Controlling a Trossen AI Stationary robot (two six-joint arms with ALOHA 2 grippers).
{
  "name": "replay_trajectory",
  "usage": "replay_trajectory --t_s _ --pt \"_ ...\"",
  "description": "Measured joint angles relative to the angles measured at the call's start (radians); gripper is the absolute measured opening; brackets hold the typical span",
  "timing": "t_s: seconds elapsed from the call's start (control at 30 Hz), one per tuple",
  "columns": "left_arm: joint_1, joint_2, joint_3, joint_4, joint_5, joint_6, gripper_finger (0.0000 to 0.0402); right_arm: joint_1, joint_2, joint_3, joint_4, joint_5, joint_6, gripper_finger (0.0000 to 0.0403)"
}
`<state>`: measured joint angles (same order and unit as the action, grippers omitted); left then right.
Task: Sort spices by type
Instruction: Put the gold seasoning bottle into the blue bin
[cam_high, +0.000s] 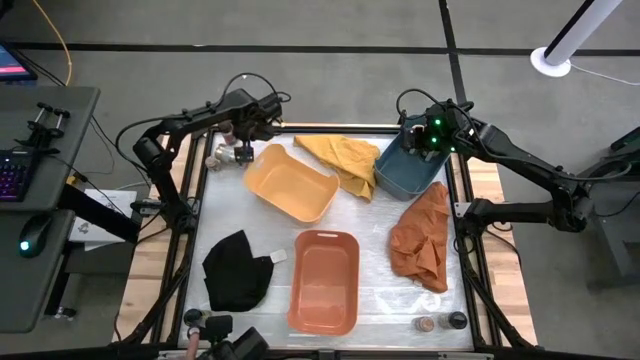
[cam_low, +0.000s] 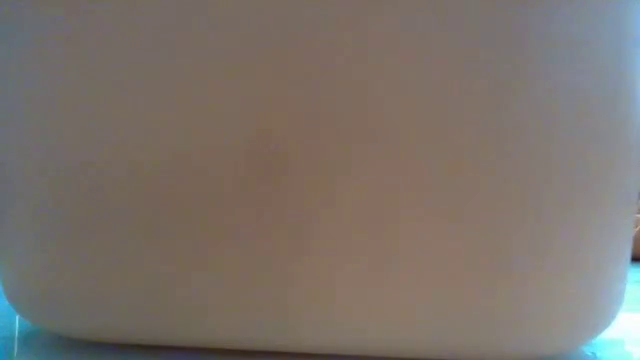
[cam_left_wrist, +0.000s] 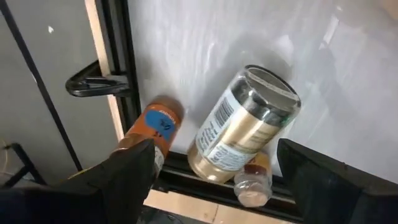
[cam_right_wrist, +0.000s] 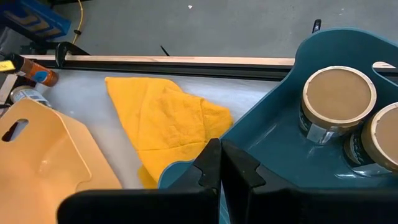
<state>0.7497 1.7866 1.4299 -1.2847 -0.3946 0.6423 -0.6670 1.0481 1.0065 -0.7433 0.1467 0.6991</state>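
Observation:
Three spices lie in the table's far left corner: a wide jar (cam_left_wrist: 245, 134) with a gold label on its side, a slim orange-labelled jar (cam_left_wrist: 158, 123), and a small pale jar (cam_left_wrist: 252, 186) against the frame rail. My left gripper (cam_left_wrist: 214, 149) hangs open above them, a finger on either side of the wide jar, touching none of them. Two tan-topped jars (cam_right_wrist: 339, 99) (cam_right_wrist: 385, 137) stand upright in the blue tub (cam_right_wrist: 273, 143). My right gripper (cam_right_wrist: 221, 168) is shut over that tub's rim. Two more small jars (cam_high: 425, 323) (cam_high: 457, 320) stand at the near right.
A yellow tub (cam_high: 290, 182) sits right of the left gripper, and an orange tub (cam_high: 323, 280) stands near the front. A yellow cloth (cam_high: 345, 158), an orange cloth (cam_high: 420, 235) and a black cloth (cam_high: 235, 268) lie on the table. A pale blurred wall fills the low view.

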Motion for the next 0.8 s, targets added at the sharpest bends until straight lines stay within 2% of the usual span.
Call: replay_trajectory --t_s 0.07,0.17,0.23,0.33,0.43,0.8 --pt "0.008 -0.001 0.017 -0.013 0.039 0.019 0.0323 0.0 0.0 0.0 0.0 0.0 0.0 0.0" --pt "0.031 0.0 0.017 -0.047 0.165 0.063 0.0323 0.0 0.0 0.0 0.0 0.0 0.0 0.0" --pt "0.038 -0.001 0.0 -0.062 0.191 0.125 0.0323 0.0 0.0 0.0 0.0 0.0 0.0 0.0" --pt "0.038 0.0 -0.022 -0.067 0.11 0.271 0.0323 0.0 0.0 0.0 0.0 -0.002 0.0 0.0" --pt "0.032 0.0 -0.042 -0.049 0.046 0.311 0.0323 0.0 0.0 0.0 0.0 -0.002 0.0 0.0" --pt "0.029 0.0 -0.142 -0.014 0.074 0.445 0.0323 0.0 0.0 0.0 0.0 -0.007 -0.004 0.0"
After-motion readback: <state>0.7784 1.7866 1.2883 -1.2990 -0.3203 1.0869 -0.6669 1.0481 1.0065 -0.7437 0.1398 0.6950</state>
